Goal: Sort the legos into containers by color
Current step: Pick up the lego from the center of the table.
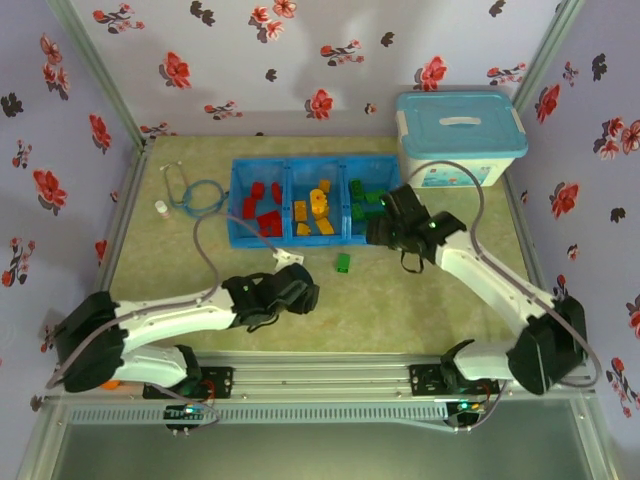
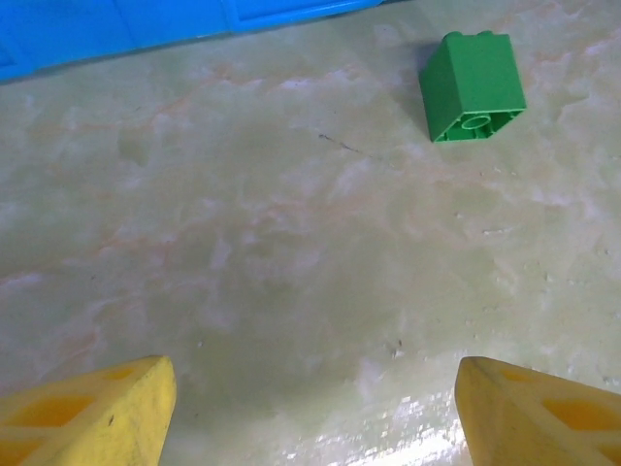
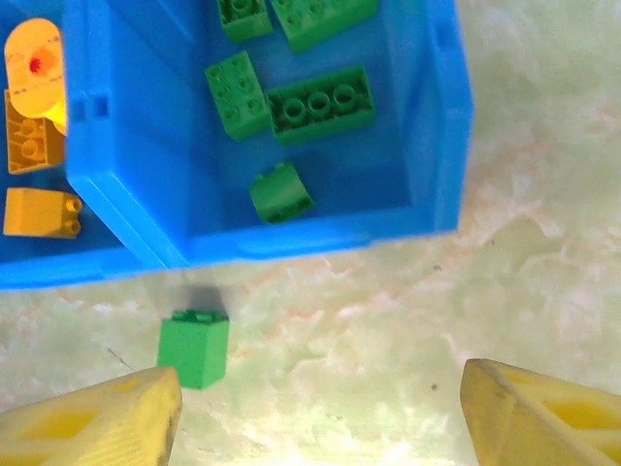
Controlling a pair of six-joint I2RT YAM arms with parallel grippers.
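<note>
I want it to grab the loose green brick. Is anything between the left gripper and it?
Nothing: in the left wrist view, bare table runs from the left gripper to the green brick.

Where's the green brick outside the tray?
Top view: the small green plastic brick lies on the table, centre-right, just in front of the blue plastic tray.

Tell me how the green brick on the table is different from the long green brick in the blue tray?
The loose green brick sits on the table, outside the tray; the long green brick lies inside it. The loose green brick is short and blocky; the long green brick is stretched out, with three rings in a row on top. Both are green plastic.
</note>
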